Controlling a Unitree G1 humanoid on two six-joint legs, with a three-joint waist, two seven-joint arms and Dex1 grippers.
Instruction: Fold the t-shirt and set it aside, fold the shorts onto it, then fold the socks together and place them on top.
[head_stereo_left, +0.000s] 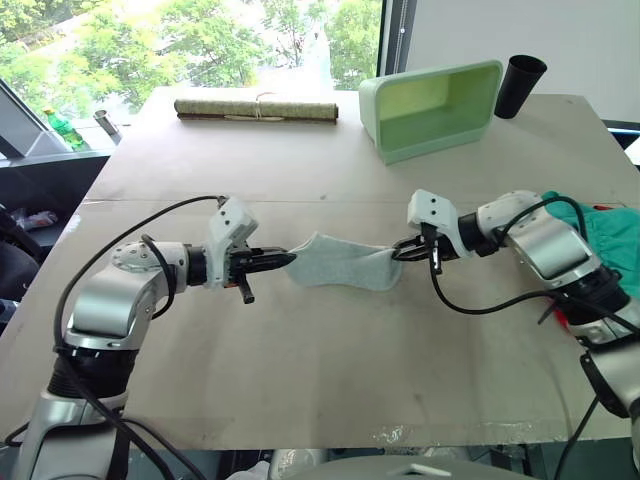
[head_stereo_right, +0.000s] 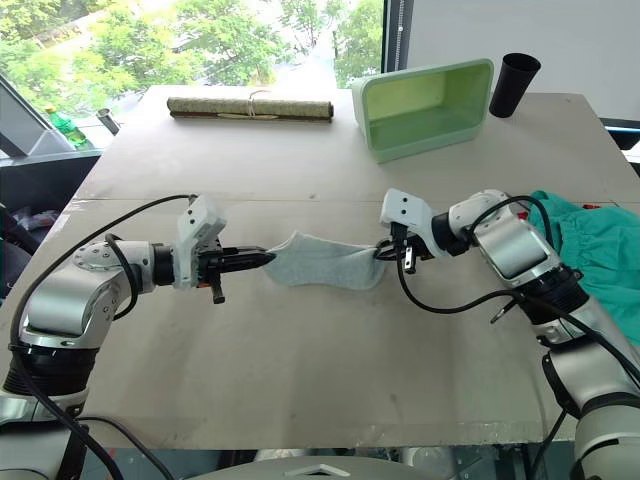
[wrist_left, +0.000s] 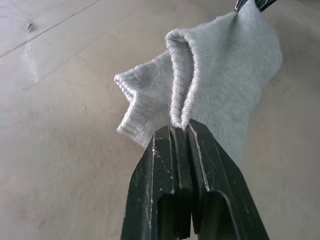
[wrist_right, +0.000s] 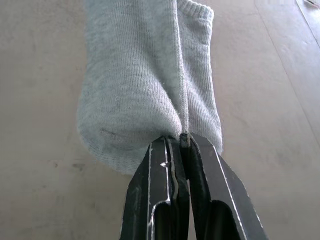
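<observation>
The light grey socks (head_stereo_left: 345, 261) hang stretched between my two grippers, just above the middle of the table. My left gripper (head_stereo_left: 283, 260) is shut on the cuff end (wrist_left: 180, 107). At the opposite end, my right gripper (head_stereo_left: 402, 250) is shut on the toe end (wrist_right: 150, 115). The teal shorts (head_stereo_left: 612, 240) lie bunched at the table's right edge, behind my right arm. The t-shirt is out of view.
A pale green tub (head_stereo_left: 435, 105) lies on its side at the back, with a black cup (head_stereo_left: 520, 85) to its right. A rolled bamboo mat (head_stereo_left: 256, 108) lies at the back left. Bare table (head_stereo_left: 330, 370) spreads in front of the socks.
</observation>
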